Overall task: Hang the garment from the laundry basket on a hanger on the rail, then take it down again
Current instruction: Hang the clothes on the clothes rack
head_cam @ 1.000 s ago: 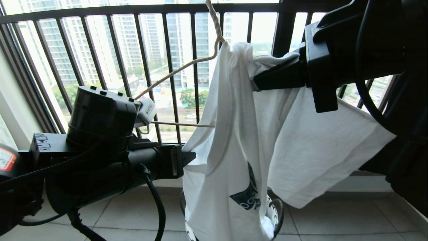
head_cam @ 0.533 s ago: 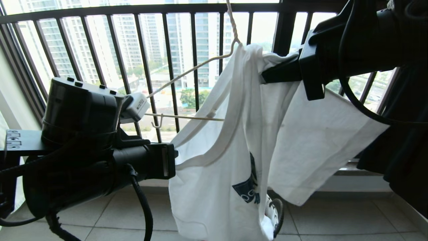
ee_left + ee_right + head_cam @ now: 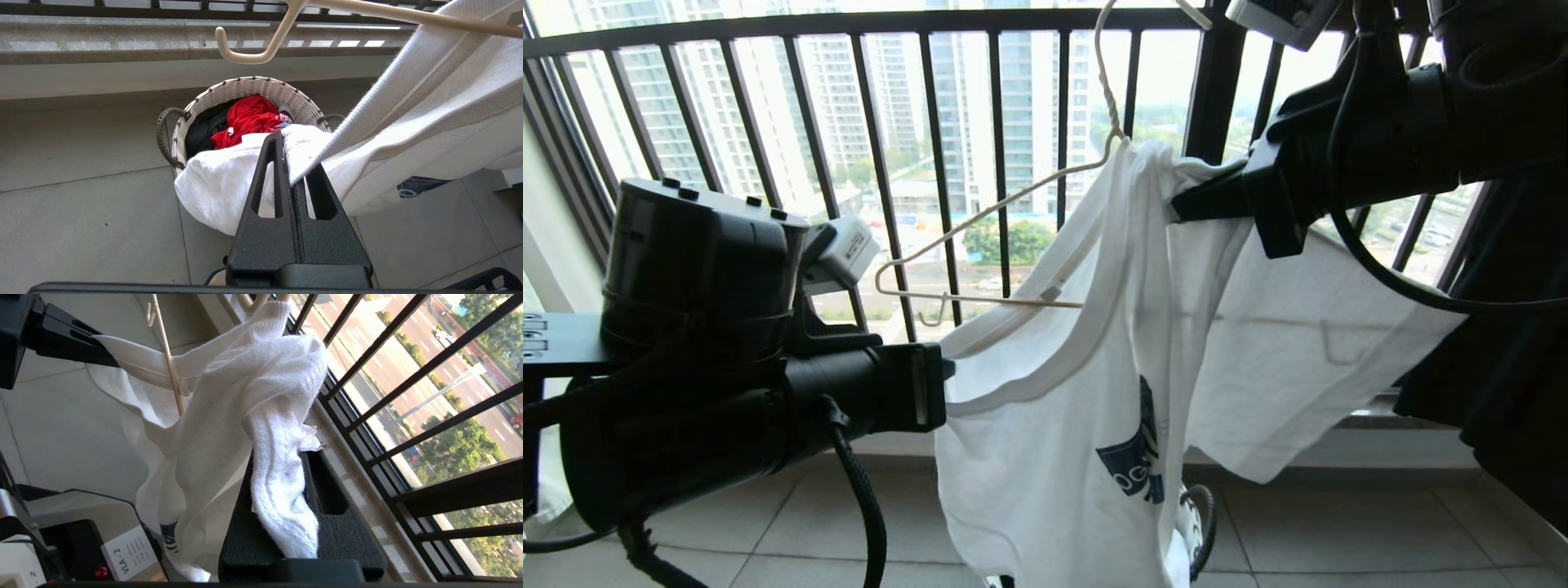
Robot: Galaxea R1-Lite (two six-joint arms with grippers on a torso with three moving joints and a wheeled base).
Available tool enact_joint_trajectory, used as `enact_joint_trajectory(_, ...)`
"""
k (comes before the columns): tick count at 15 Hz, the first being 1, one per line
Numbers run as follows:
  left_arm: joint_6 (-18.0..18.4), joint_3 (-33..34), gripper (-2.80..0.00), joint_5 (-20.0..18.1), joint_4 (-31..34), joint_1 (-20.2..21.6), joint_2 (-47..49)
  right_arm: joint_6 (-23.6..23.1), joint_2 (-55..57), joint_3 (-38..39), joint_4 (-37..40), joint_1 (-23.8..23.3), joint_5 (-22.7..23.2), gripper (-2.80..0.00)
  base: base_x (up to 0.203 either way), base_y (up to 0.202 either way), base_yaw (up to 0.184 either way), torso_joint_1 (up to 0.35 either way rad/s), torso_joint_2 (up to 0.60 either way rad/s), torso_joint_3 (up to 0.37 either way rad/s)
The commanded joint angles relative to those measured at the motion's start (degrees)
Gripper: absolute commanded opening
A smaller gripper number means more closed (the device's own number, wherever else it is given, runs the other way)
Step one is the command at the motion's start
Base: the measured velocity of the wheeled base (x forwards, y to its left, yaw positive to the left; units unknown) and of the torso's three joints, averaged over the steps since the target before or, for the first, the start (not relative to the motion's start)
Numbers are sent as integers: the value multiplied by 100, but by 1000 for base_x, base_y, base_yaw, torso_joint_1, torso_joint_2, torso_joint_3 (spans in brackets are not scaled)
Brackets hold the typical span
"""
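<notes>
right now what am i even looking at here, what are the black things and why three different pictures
The black things are a robot's two arms, each ending in a claw. One picture looks out from its head; the other two come from cameras on each wrist. The left claw is shut on an upper edge of a white T-shirt. The right claw is shut on bunched cloth near its collar. The shirt hangs partly on a thin cream hanger. Below on the tiled floor stands a white woven laundry basket holding a red garment.
</notes>
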Motion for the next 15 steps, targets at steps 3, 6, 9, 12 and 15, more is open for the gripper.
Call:
enact_joint_trajectory(3, -4, -6, -280, 10, 7, 152, 97, -4, 28, 0, 1, -247, 6, -280, 0, 0, 0, 0, 0, 0)
enact_joint_trajectory(6, 10, -41, -280, -3, -14, 417, 237, 29, -82, 7, 1, -459, 65, -280, 0, 0, 0, 0, 0, 0)
enact_joint_trajectory(9, 19, -167, -280, -26, -14, 764, 262, 32, -210, 124, 10, -560, 124, -280, 0, 0, 0, 0, 0, 0)
enact_joint_trajectory(12, 20, -174, -280, -27, -14, 842, 271, 32, -239, 141, 1, -747, 304, -280, 0, 0, 0, 0, 0, 0)
enact_joint_trajectory(15, 20, -209, -280, -35, -14, 965, 385, 40, -270, 176, -15, -875, 400, -280, 0, 0, 0, 0, 0, 0)
